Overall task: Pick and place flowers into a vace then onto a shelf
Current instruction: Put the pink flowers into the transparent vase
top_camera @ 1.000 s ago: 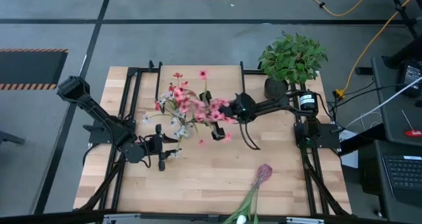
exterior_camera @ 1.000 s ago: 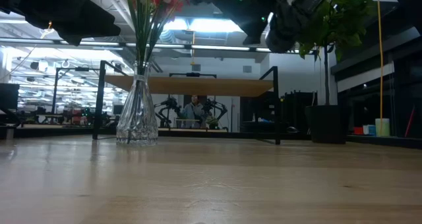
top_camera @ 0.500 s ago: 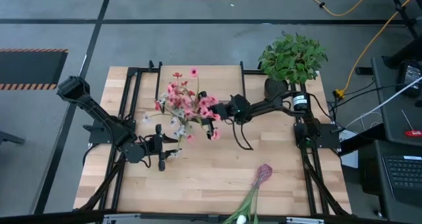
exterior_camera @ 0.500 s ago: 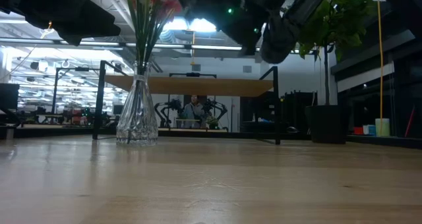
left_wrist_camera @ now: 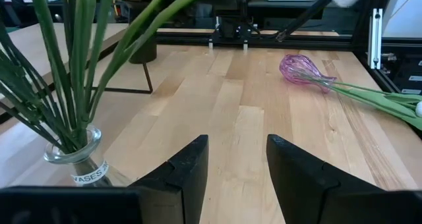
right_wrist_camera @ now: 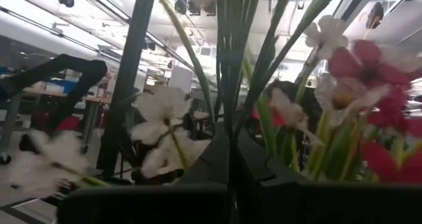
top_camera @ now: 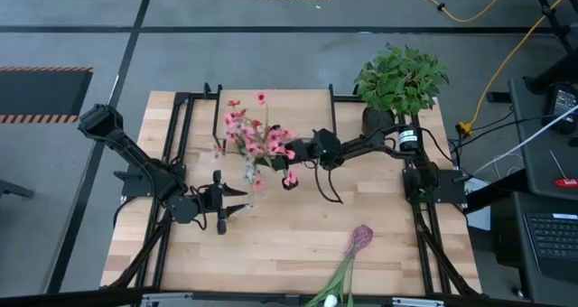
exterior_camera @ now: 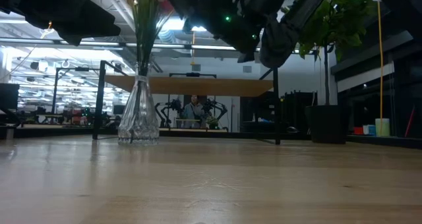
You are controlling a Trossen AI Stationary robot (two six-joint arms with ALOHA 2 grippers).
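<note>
A purple vase with white flowers in it still waits at the near edge of the surface (top_camera: 289, 239). Mid-surface, the left gripper (top_camera: 237, 201) hovers just beside the clear vase (exterior_camera: 138, 112), jaws partly spread and empty. Over it the right gripper (top_camera: 291, 153), arm stretched across, pinches the flowers (top_camera: 253, 135) standing in the vase. The shelf (exterior_camera: 191, 86) lies beyond; next, I judge, the vase goes there.

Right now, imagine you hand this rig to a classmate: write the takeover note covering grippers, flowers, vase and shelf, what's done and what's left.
Right gripper: shut on the flower stems, up among the blooms.
Left gripper: part open, empty, raised beside the vase.
Flowers: most stand in the clear glass vase on the table in front of the shelf. A purple vase with white flowers in it lies at the table's near edge.
Done: main bunch in the vase.
Left: release the stems, add the lying flowers, lift the vase onto the shelf.
</note>
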